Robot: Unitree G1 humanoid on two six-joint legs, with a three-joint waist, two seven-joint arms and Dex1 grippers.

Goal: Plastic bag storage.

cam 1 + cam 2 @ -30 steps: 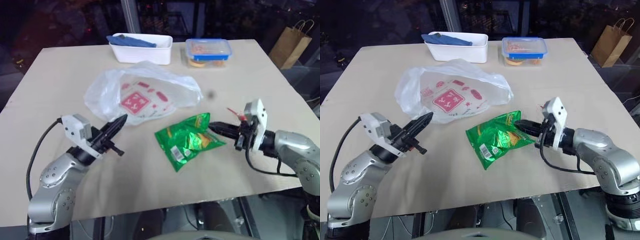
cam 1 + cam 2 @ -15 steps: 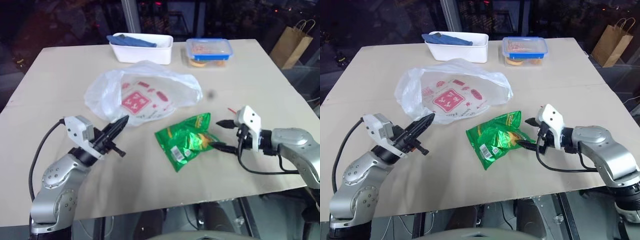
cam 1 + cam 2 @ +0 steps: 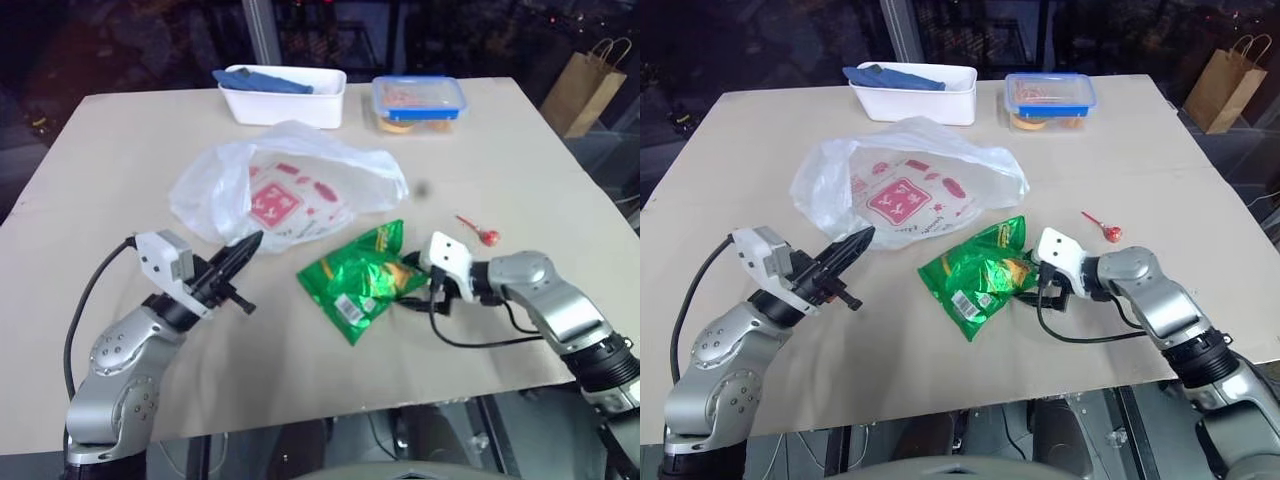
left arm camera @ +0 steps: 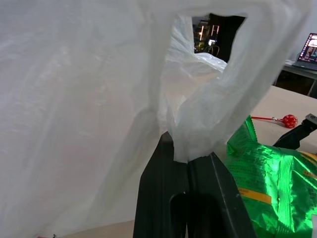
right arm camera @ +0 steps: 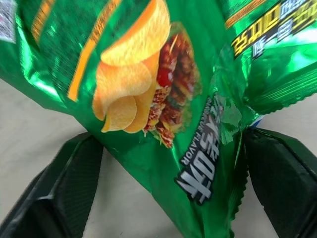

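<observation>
one plastic bag (image 3: 285, 190), one snack packet (image 3: 355, 280), one lollipop (image 3: 480, 230), two tubs (image 3: 285, 95)

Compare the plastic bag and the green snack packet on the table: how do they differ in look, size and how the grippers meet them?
The plastic bag is translucent white with red print; the snack packet is shiny opaque green. The bag is much larger than the packet. The left gripper is shut on the bag's handle, while the right gripper stands open, its fingers either side of the packet. Both lie crinkled on the table.

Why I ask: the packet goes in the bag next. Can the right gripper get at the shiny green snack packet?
Probably yes: the right gripper is open, its fingers on either side of the shiny green snack packet's edge, the packet's corner between them.
</observation>
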